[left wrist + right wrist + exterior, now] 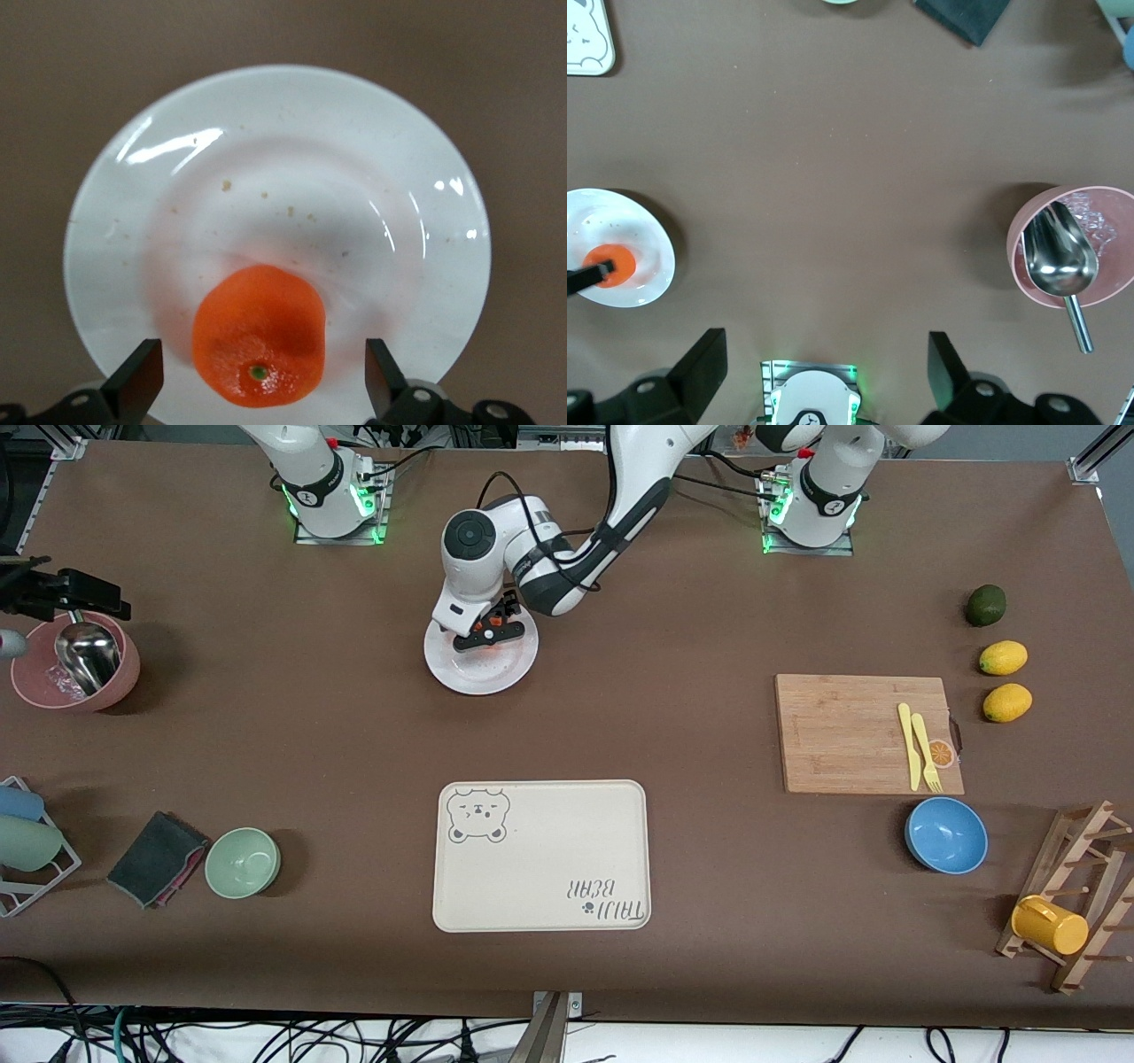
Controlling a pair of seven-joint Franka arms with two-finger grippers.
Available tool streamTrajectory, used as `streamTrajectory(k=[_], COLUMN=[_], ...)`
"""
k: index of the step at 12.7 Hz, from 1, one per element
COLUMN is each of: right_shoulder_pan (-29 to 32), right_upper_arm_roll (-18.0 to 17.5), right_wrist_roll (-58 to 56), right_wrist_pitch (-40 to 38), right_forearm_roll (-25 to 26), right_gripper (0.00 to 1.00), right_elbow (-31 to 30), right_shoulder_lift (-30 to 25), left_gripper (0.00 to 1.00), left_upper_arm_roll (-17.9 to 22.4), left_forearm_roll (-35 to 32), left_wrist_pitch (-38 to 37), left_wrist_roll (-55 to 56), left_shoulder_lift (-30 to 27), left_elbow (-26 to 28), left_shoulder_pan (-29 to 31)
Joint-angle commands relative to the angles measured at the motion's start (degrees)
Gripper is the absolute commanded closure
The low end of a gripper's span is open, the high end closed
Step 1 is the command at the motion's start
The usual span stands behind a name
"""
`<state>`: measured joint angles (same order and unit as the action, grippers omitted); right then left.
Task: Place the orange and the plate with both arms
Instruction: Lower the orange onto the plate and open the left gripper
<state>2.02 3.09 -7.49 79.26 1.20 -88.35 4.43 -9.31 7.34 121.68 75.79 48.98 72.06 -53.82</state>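
Observation:
The white plate (483, 675) lies on the table between the two arm bases. The orange (485, 644) sits on it, mostly hidden by the left arm's hand. In the left wrist view the orange (259, 335) lies on the plate (283, 159) between the spread fingers (133, 385), not touched by them. My left gripper (261, 381) is open, low over the plate (485, 633). My right gripper (827, 367) is open and empty, high over the table, at the left edge of the front view; it waits. Its wrist view shows the plate (642, 279) and orange (616, 264) far off.
A cream bear tray (540, 855) lies nearer the front camera than the plate. A pink bowl with a metal scoop (75, 660) and a green bowl (242, 862) are toward the right arm's end. A cutting board (850, 731), blue bowl (946, 834), lemons (1003, 658) and mug rack (1072, 890) are toward the left arm's end.

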Motion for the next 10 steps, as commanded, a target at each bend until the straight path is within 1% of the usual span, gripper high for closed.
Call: streamTrajectory(k=[1, 4, 5, 8, 10], right_shoulder_pan=[0.26, 0.35, 0.35, 0.18, 0.0], right_upper_arm_roll=[0.16, 0.25, 0.25, -0.19, -0.1], right_wrist_roll=[-0.07, -1.82, -3.48, -3.76, -4.02], right_wrist_pitch=[0.62, -0.25, -0.08, 0.1, 0.54], right_forearm_roll=[-0.58, -0.67, -0.67, -0.76, -3.03], right_gripper=[0.0, 0.0, 0.0, 0.0, 0.0], right_elbow=[1.07, 0.9, 0.99, 0.99, 0.99], right_shoulder_lift=[2.08, 1.29, 1.55, 1.37, 1.64], left_gripper=[0.0, 0.0, 0.0, 0.0, 0.0], left_upper_arm_roll=[-0.53, -0.62, -0.71, -0.62, -0.53], left_forearm_roll=[-0.39, 0.22, 0.31, 0.14, -0.39], left_wrist_pitch=[-9.5, -16.09, -18.3, -24.45, -28.85], left_wrist_roll=[-1.85, -11.07, -15.19, -29.69, -39.87], left_shoulder_lift=[-7.39, -10.57, -11.27, -12.15, -13.03], left_elbow=[1.24, 1.33, 1.33, 1.33, 1.24], left_shoulder_pan=[6.96, 16.7, 20.73, 32.43, 39.37])
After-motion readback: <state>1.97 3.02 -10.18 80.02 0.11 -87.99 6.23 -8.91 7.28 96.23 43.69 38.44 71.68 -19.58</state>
